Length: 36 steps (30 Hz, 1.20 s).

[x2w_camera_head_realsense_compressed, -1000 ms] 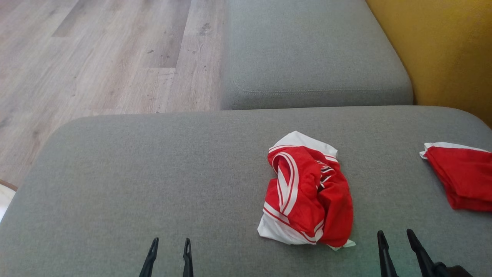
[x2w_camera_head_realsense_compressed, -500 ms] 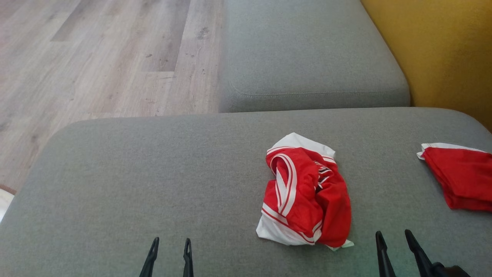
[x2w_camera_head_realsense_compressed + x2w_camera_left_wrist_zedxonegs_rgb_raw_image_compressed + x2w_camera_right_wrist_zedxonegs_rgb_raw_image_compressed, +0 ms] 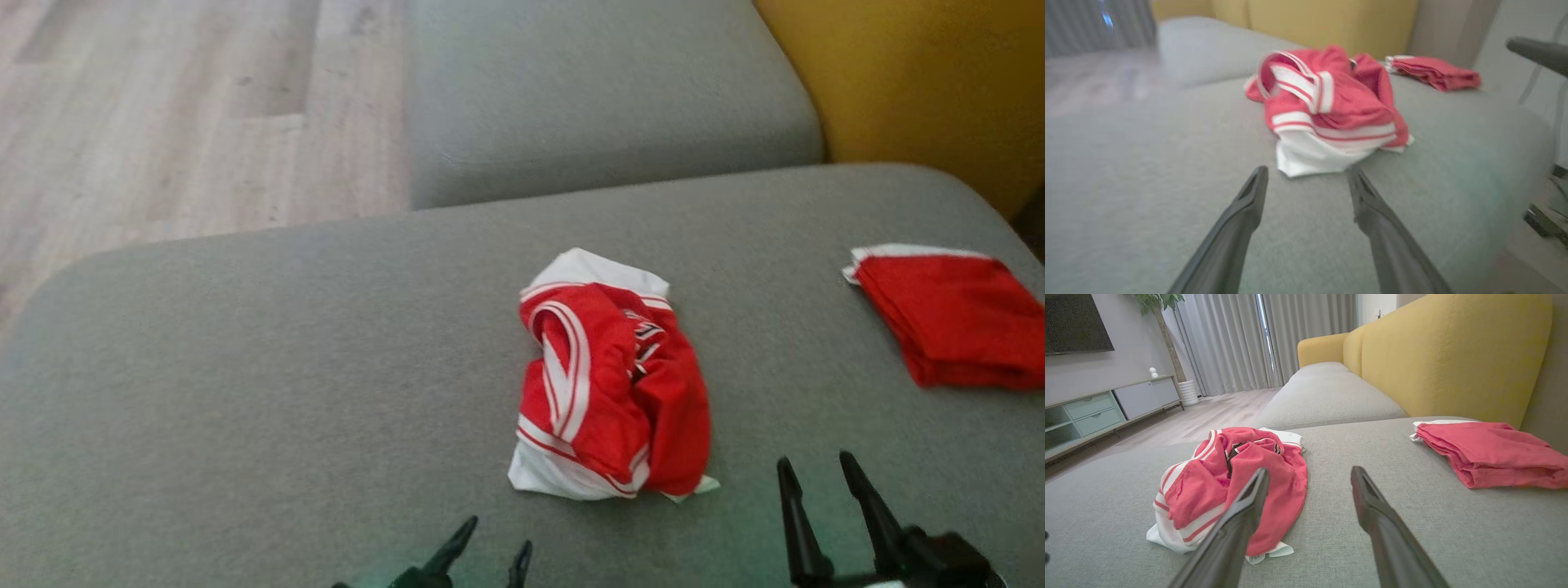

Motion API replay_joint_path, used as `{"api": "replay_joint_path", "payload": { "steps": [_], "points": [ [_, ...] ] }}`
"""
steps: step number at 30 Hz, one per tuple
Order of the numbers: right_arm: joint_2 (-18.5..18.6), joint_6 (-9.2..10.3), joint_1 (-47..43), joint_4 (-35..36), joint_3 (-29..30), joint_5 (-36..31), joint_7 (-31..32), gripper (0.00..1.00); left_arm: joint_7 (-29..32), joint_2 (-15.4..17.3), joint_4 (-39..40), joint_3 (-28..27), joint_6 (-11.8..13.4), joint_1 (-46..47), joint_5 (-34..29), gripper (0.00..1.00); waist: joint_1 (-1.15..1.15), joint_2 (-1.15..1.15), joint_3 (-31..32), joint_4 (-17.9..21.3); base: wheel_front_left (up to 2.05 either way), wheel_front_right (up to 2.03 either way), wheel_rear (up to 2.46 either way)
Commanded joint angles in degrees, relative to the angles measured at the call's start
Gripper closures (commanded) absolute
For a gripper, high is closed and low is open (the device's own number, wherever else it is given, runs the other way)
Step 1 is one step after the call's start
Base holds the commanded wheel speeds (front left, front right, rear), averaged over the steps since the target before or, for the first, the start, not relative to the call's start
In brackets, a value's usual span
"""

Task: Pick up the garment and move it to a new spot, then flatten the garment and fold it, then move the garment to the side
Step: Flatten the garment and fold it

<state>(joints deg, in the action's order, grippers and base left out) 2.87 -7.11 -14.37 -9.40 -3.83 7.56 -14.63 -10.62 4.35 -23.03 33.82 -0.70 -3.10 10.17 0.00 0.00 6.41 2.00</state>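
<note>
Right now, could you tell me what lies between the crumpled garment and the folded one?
Just bare grey cushion between crumpled garment and folded garment, seen in the head view.

Head cam looks steeply down on the grey cushion (image 3: pixel 245 392). Both wrist cams sit low and close over it, looking across toward the yellow backrest (image 3: pixel 1453 355). All three catch the crumpled red shirt (image 3: pixel 612 384), with the folded red pile (image 3: pixel 947 318) off to its right.
</note>
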Motion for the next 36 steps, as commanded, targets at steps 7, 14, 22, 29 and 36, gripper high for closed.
{"api": "replay_joint_path", "payload": {
  "steps": [7, 14, 22, 29, 36],
  "points": [
    [3.1, -0.37, 6.3, 3.0, -3.9, 0.0, -0.4, 0.0, 3.3, -1.4, -2.1, 9.6, -3.4, 10.2, 11.8, 0.0, 0.0, 0.0, -5.9, 7.7, 0.0, 0.0, 0.0],
    [3.9, -0.37, 8.2, 3.7, -4.9, 0.2, -0.4, 0.0, 1.4, -1.5, -2.5, 14.1, -2.2, 16.6, 23.3, 0.0, 0.0, 0.0, -9.7, 10.9, 0.0, 0.0, 0.0],
    [4.5, -0.37, 9.8, 3.8, -5.2, 0.3, -0.4, 0.0, 0.8, -1.5, -6.5, 15.4, 1.4, 22.0, 33.4, 0.0, 0.0, 0.0, -11.1, 11.7, 0.0, 0.0, 0.0],
    [4.8, -0.37, 10.6, 3.8, -5.3, 0.2, -0.4, 0.0, -2.5, -1.5, -6.0, 17.5, 1.3, 25.7, 38.8, 0.0, 0.0, 0.0, -11.4, 11.1, 0.0, 0.0, 0.0],
    [4.9, -0.37, 11.0, 3.6, -5.8, 0.1, -0.4, 0.0, -3.9, -1.5, -7.3, 19.8, 1.8, 28.8, 41.3, 1.0, 0.0, 0.0, -11.0, 11.3, 0.0, 0.0, 0.0]
  ]
}}
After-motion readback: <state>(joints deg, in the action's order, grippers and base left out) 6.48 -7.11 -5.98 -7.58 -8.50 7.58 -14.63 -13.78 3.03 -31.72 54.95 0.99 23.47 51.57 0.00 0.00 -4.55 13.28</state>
